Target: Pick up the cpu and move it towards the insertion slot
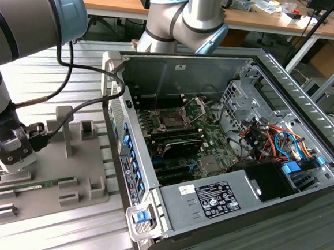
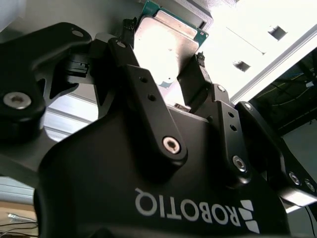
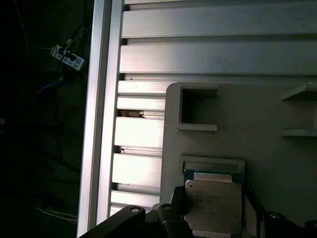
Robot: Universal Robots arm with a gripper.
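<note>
**Pincer clamps the cpu over the grey fixture, far from the socket**

Here's the arm at the exterior view's left, its gripper (image 1: 13, 162) low over the grey fixture plate (image 1: 88, 171) on the slatted aluminium table (image 1: 61, 70). In the second wrist view the two black fingers (image 2: 131, 64) are pressed in on opposite edges of the cpu (image 2: 161, 49), which sits squarely between them with its silvery lid catching the light and a thin green rim along one side. In the first wrist view the chip is just beside a raised rectangular frame on the plate. Whether it has cleared the plate, I cannot tell.

Over at the exterior view's right lies the open computer case (image 1: 307, 107). On the motherboard inside it, the insertion slot (image 1: 172, 121) is a dark square framed in metal, with its bracket tipped up beside it. It is well apart from the chip. A long green memory stick (image 1: 35, 185) lies on the fixture plate near the gripper.
</note>
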